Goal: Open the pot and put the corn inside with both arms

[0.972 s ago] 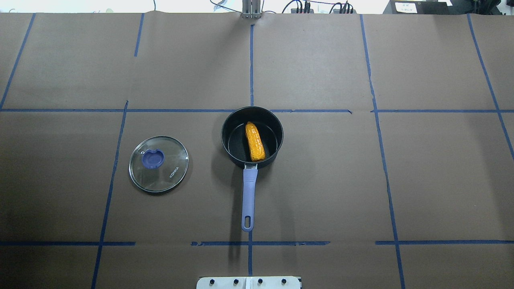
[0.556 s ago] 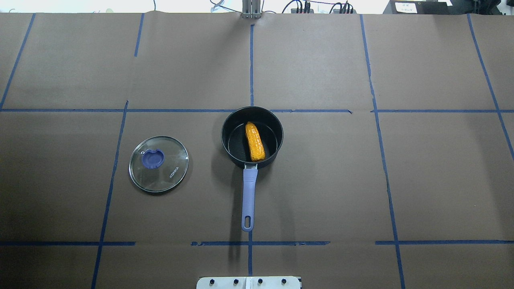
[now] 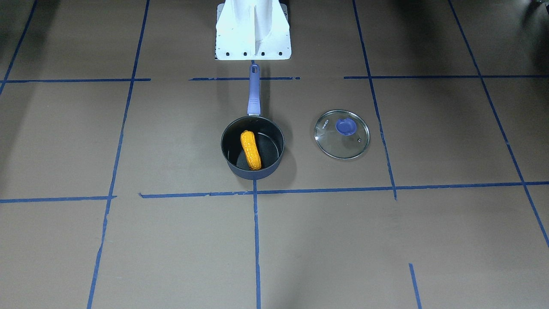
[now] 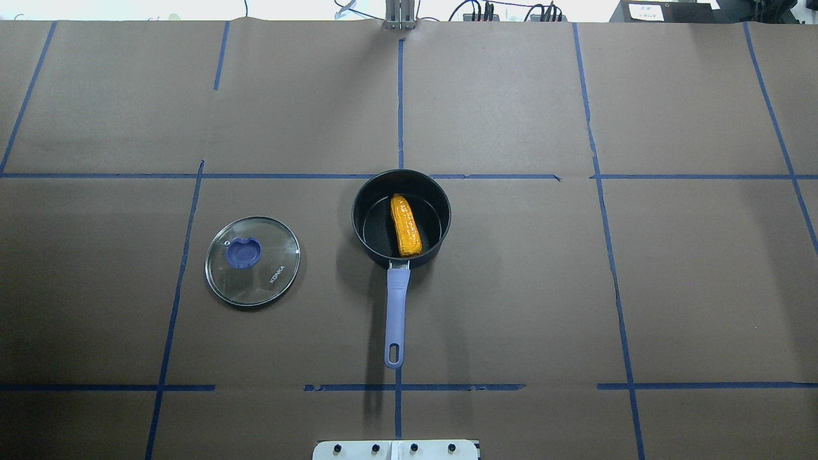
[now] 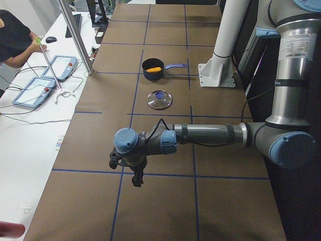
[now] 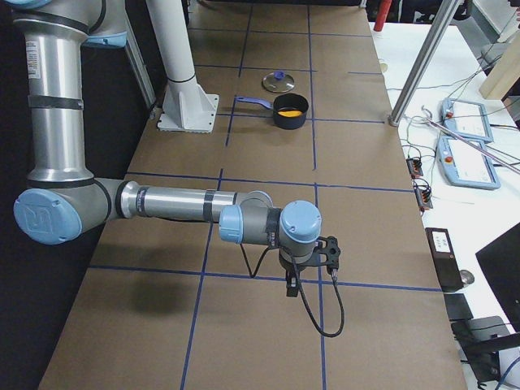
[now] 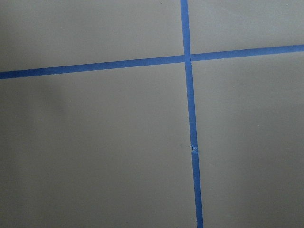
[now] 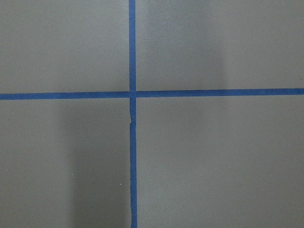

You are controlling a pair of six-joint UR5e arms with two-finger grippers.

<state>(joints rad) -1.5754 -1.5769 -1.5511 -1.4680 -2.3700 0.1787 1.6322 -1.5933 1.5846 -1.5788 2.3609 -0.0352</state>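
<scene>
The dark navy pot [image 4: 367, 220] stands open at the table's middle, its lavender handle [image 4: 396, 313] pointing toward the robot base. The orange-yellow corn [image 4: 406, 225] lies inside it; it also shows in the front view [image 3: 251, 149]. The glass lid [image 4: 252, 260] with its blue knob [image 4: 243, 252] lies flat on the table, apart from the pot on my left side. My left gripper [image 5: 136, 179] and right gripper [image 6: 291, 284] show only in the side views, far from the pot at the table's two ends. I cannot tell if they are open or shut.
Brown paper with blue tape lines [image 4: 401, 176] covers the table. The white robot base [image 3: 253, 30] stands behind the pot's handle. Teach pendants [image 5: 31, 92] and cables lie on a white side table, and an operator [image 5: 12, 35] stands by it.
</scene>
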